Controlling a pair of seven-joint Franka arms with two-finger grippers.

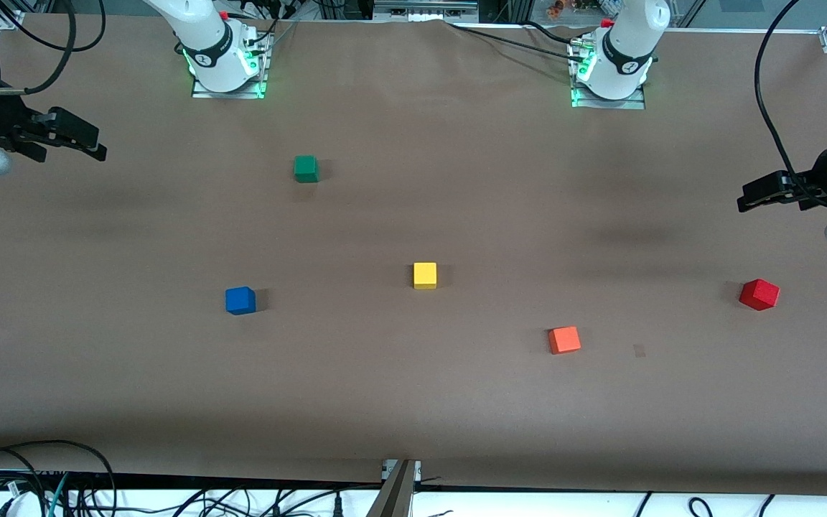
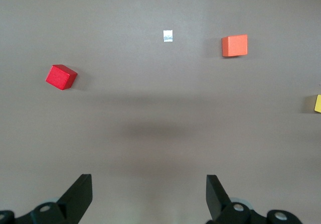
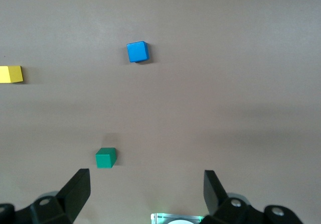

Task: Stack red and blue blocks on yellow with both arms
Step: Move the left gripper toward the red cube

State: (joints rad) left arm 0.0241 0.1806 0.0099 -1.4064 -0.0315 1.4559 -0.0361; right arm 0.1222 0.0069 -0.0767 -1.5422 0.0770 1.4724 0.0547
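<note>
The yellow cube sits near the table's middle. The blue cube lies toward the right arm's end, a little nearer the front camera; it also shows in the right wrist view. The red cube lies toward the left arm's end and shows in the left wrist view. My left gripper hangs open and empty in the air at its end of the table, its own view showing bare table between the jaws. My right gripper hangs open and empty at its end.
An orange cube lies between yellow and red, nearer the front camera. A green cube lies closer to the right arm's base. A small pale patch marks the brown table cover. Cables run along the front edge.
</note>
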